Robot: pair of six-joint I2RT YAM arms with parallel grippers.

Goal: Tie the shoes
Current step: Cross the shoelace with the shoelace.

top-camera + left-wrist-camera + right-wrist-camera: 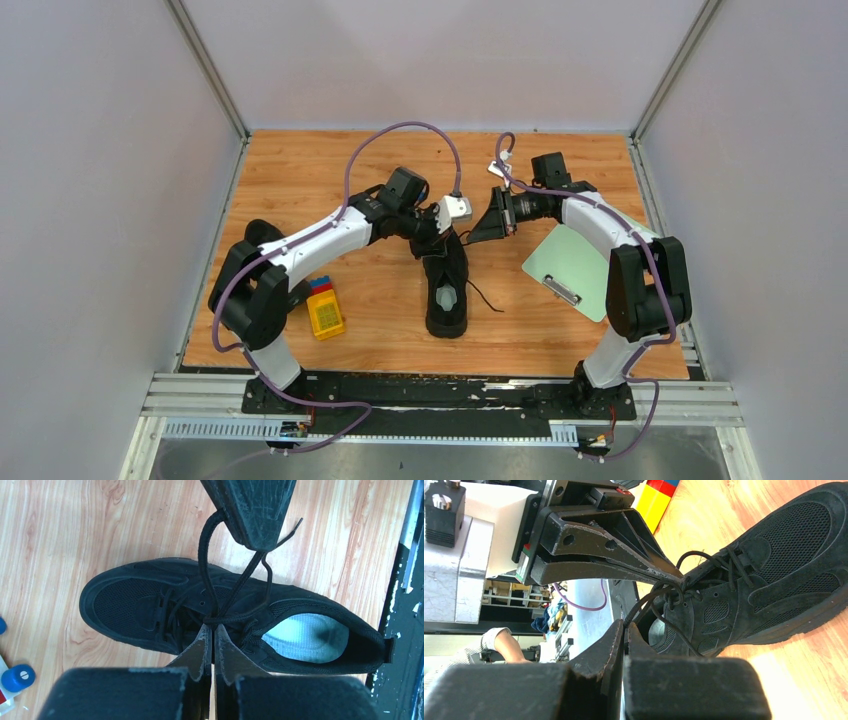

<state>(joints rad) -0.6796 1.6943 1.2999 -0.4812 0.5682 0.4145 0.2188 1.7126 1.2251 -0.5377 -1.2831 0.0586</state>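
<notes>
Tying step, with the lace crossing being held. 1 black shoe (447, 290) is lying at the centre of the frame on the wooden table (300, 170), its toe pointing toward the top. The left gripper (213, 632) is pressing its fingers together on the lace (207, 545) where the strands are crossing over the tongue. The right gripper (624, 627), jaws together, is clamping a strand raised to the shoe's right. The next move is probably letting go of the strand with the right gripper, keeping the crossing pinned with the left.
</notes>
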